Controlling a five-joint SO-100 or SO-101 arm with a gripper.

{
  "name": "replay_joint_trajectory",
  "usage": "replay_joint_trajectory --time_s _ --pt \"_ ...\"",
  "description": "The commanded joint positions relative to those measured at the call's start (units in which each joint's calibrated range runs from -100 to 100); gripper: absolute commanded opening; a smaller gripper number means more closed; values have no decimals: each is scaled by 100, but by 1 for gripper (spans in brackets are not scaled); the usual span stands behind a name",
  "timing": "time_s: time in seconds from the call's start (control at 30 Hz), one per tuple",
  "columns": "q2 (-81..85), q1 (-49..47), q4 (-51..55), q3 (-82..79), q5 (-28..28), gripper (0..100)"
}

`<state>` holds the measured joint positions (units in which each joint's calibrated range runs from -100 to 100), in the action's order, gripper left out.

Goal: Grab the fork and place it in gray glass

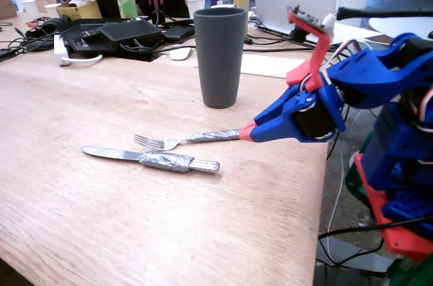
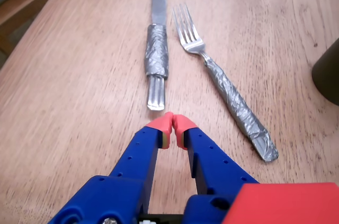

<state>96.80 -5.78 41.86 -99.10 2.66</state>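
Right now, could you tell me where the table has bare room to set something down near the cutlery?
The wood in front of the knife, toward the near table edge, is bare, as is the stretch left of the gray glass. It is tight where the fork and knife lie side by side with the shut gripper at their handles. The far end is crowded with electronics.

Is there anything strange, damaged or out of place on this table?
Nothing is spilled or broken. The one odd thing: the fork and the knife both have crinkled gray tape wrapped around them. They lie flat, side by side and apart, on the wooden table. The gray glass stands upright. The hand is shut and empty.
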Motion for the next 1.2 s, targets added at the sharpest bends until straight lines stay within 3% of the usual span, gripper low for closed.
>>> replay_joint_trajectory --time_s 0.0,0.8,0.97,1.17 --pt "45 36 -32 -34 0 0" --pt "-126 172 -65 61 20 0" --pt "-2845 172 214 2760 20 0" --pt "-4920 205 2965 6611 -29 0"
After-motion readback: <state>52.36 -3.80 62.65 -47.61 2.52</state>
